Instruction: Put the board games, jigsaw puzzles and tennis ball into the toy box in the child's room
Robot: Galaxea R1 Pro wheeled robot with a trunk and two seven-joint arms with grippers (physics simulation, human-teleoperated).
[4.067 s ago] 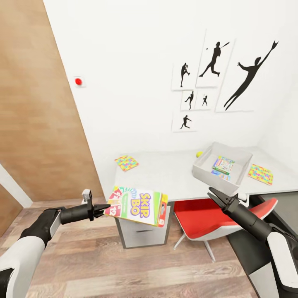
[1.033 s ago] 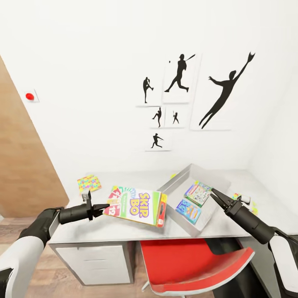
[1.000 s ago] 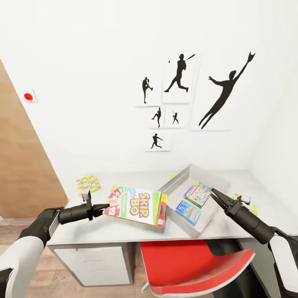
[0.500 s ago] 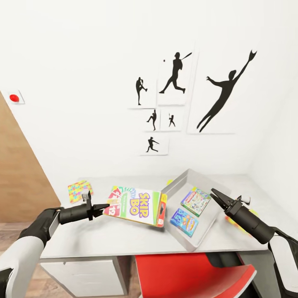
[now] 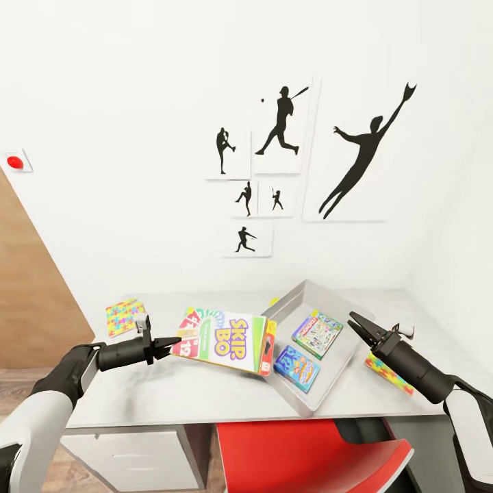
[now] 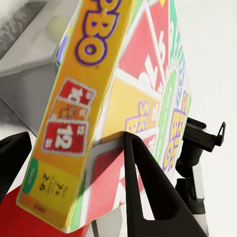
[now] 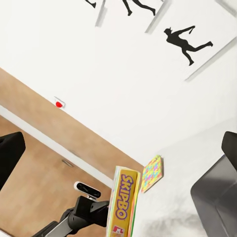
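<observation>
Robot is rolling closer; left hand [image 5: 164, 340] is pinching Skip-Bo game [image 5: 224, 340], right hand [image 5: 361, 327] wide open, empty. Lift over toy box [image 5: 327, 296] wall before releasing.

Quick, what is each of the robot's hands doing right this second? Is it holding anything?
Left hand: closed on the colourful Skip-Bo board game box, held above the grey table.
Right hand: open, holding nothing.

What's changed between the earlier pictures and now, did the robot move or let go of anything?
The robot has rolled up to the table, so the whole view shifted; the table's things did not visibly move. The left gripper stays shut on the Skip-Bo box, carried beside the toy box. The right gripper stays empty. Two games still lie in the toy box.
</observation>
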